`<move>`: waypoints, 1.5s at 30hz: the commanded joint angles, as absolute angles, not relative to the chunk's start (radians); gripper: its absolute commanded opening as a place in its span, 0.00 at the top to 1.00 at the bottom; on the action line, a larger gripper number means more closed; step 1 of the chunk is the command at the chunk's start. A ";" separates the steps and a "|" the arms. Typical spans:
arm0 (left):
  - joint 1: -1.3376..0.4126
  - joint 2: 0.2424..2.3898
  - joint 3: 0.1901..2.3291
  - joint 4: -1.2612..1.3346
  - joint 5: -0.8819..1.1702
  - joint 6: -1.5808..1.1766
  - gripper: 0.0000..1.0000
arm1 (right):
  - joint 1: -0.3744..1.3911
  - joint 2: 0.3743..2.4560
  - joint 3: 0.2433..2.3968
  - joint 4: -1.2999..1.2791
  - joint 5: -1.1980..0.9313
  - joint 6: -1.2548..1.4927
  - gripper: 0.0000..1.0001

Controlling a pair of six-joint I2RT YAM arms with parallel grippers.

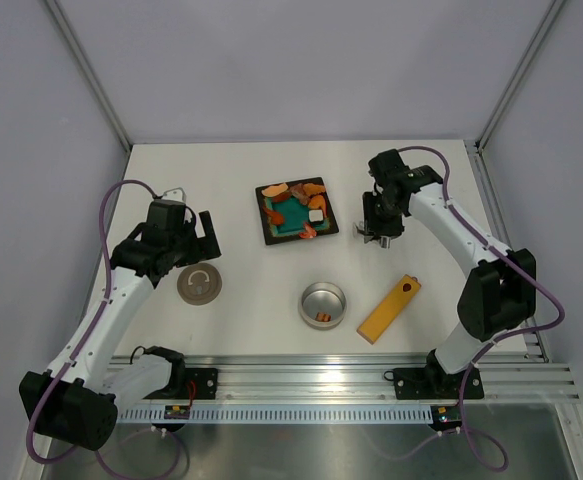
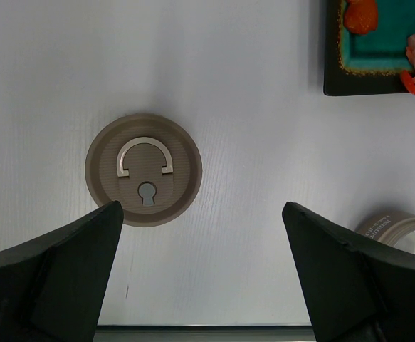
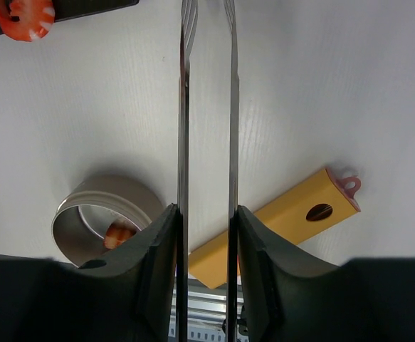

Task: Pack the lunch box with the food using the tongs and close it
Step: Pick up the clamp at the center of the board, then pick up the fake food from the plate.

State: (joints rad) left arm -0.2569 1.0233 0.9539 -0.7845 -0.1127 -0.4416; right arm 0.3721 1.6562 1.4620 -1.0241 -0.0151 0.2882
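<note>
Two thin arms of the tongs (image 3: pixel 184 114) fill the middle of the right wrist view. Their tips are cut off at the top edge and their joined end is hidden behind the fingers (image 3: pixel 157 263). The right hand (image 3: pixel 206 221) grips the tongs, one pad against each arm. The arms run almost parallel with a narrow gap between them. Their long axis points straight out from the hand, and I cannot tell whether the tips touch the tabletop (image 1: pixel 231 170). From above, the right hand (image 1: pixel 381 228) covers most of the tongs and only a little of their metal shows.

The lunch box (image 1: pixel 323 304) stands open on the tabletop, between its lid (image 1: pixel 199 285) on the left and the yellow-orange bar (image 1: pixel 389 308) on the right. In the right wrist view a finger hides its near rim, and one orange piece of food (image 3: pixel 119 234) shows inside. The remaining food (image 1: pixel 293 205) lies on the black plate (image 1: pixel 267 232), farther back. Single pieces there can be told apart.

The left hand (image 1: pixel 186 235) hangs wide open over the lid, gripping nothing. The lid lies flat with its handle mark up. In the left wrist view only a corner of the plate and a slice of the lunch box show at the right.
</note>
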 commanded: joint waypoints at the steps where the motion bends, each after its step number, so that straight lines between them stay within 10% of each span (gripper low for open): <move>1: -0.262 1.017 0.959 -0.756 -0.121 -0.428 0.01 | 0.370 1.565 1.549 -1.034 0.020 0.307 0.56; 22: -0.261 1.012 0.973 -0.767 -0.133 -0.433 0.01 | 0.532 1.931 2.019 -1.006 -0.031 0.264 0.54; 45: -0.261 1.006 0.965 -0.772 -0.140 -0.434 0.01 | 0.532 2.054 2.037 -0.986 -0.038 0.250 0.49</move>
State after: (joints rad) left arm -0.2573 1.0229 0.9539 -0.7868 -0.1204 -0.4416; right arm 0.5320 2.0506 2.0094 -1.0145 -0.0284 0.2680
